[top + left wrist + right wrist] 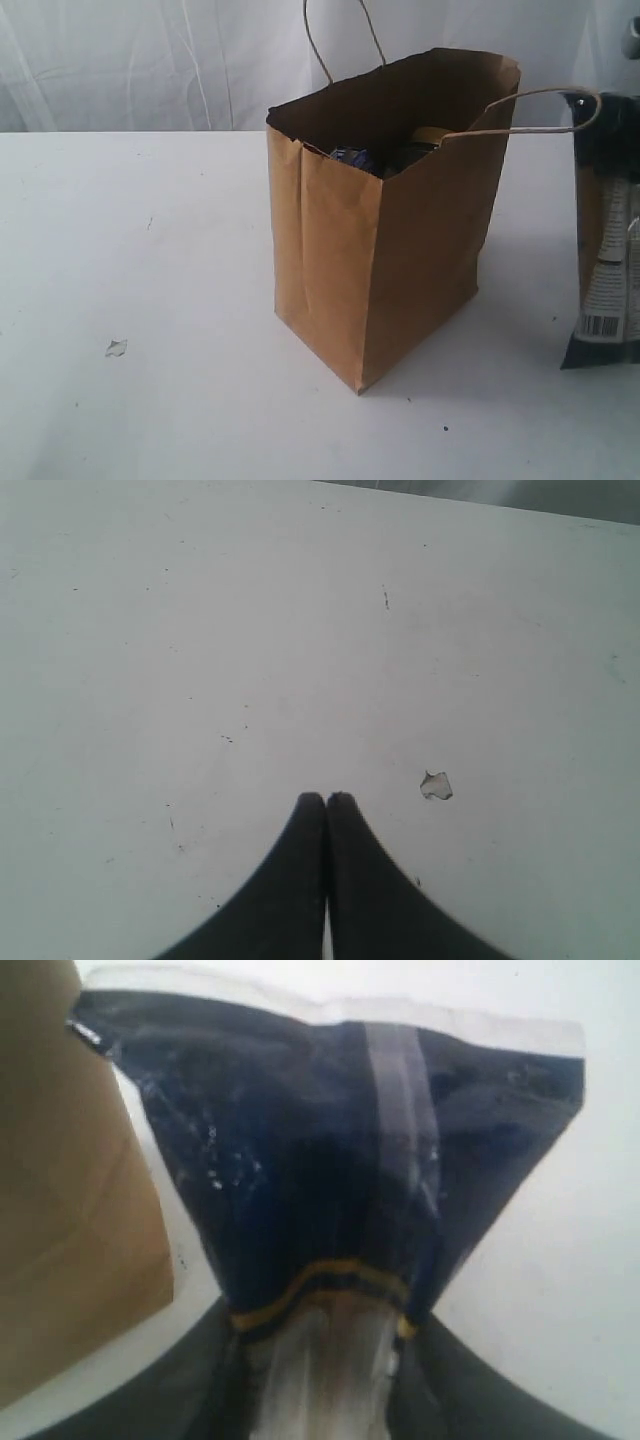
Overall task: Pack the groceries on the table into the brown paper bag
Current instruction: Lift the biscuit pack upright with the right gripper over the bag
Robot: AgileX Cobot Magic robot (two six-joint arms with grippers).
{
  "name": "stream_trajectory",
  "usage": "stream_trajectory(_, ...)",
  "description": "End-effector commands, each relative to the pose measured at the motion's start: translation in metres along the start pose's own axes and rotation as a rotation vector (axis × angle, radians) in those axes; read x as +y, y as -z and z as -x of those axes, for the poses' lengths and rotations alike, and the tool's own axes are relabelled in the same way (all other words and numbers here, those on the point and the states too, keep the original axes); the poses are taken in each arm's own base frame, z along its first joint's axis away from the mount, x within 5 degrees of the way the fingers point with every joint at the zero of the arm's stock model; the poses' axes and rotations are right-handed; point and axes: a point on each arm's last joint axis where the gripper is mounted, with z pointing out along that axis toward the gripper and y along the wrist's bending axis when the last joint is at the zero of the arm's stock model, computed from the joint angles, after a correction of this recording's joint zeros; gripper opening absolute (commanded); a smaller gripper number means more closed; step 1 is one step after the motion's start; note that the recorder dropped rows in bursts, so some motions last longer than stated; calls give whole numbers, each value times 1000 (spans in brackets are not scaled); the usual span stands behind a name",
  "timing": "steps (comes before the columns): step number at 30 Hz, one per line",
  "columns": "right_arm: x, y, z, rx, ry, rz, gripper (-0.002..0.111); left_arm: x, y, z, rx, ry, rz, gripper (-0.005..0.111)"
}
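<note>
Start at the left: your left gripper (326,800) hangs over the bare table (120,250) with its jaws pressed together on nothing. The only thing near it is a small white crumb (116,348), which is no grocery. In the middle stands the brown paper bag (380,250), upright and open-mouthed, with one loop handle (540,112) drooping out to the right. Down inside you can see a blue item (352,157) and the olive-gold lid (428,135) of the jar; the bag's wall hides whatever else is in there. At the right edge, near the bag, the long dark-blue-and-cream packet (603,260) stands on end. The right wrist view shows your right gripper (325,1325) clamped on one end of it, the film bunched between the fingers. Whether its lower end rests on the table or hangs just clear, you cannot tell. No other grocery shows on the table, so this looks like the last item, grasped and ready to carry. Next, raise it above the rim, keep it off that drooping handle, centre it over the mouth, lower it end first, and only then let go
</note>
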Motion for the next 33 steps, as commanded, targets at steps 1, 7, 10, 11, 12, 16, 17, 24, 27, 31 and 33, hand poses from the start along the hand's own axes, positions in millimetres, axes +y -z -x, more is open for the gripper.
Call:
stream_trajectory(1, 1, 34, 11, -134, 12, -44, 0, 0, 0, -2, 0, -2, -4, 0)
stream_trajectory(7, 7, 86, 24, -296, 38, -81, 0, 0, 0, -2, 0, -2, -4, 0)
stream_trajectory(10, 9, 119, 36, -415, 55, -111, 0, 0, 0, -2, 0, -2, -4, 0)
stream_trajectory(11, 10, 130, 41, -457, 60, -123, 0, 0, 0, -2, 0, -2, -4, 0)
stream_trajectory(12, 10, 141, 47, -503, 66, -135, 0, 0, 0, -2, 0, -2, -4, 0)
stream_trajectory(16, 9, 182, 77, -712, 59, -180, 0, 0, 0, -2, 0, -2, -4, 0)
stream_trajectory(17, 8, 188, 85, -764, 37, -179, 0, 0, 0, -2, 0, -2, -4, 0)
stream_trajectory(24, 0, 182, 139, -929, -205, -3, 0, 0, 0, -2, 0, -2, -4, 0)
stream_trajectory(27, 0, 179, 163, -989, -284, 120, 0, 0, 0, -2, 0, -2, -4, 0)
stream_trajectory(31, 12, 170, 190, -1000, -295, 408, 0, 0, 0, -2, 0, -2, -4, 0)
stream_trajectory(33, 21, 162, 197, -966, -245, 573, 0, 0, 0, -2, 0, -2, -4, 0)
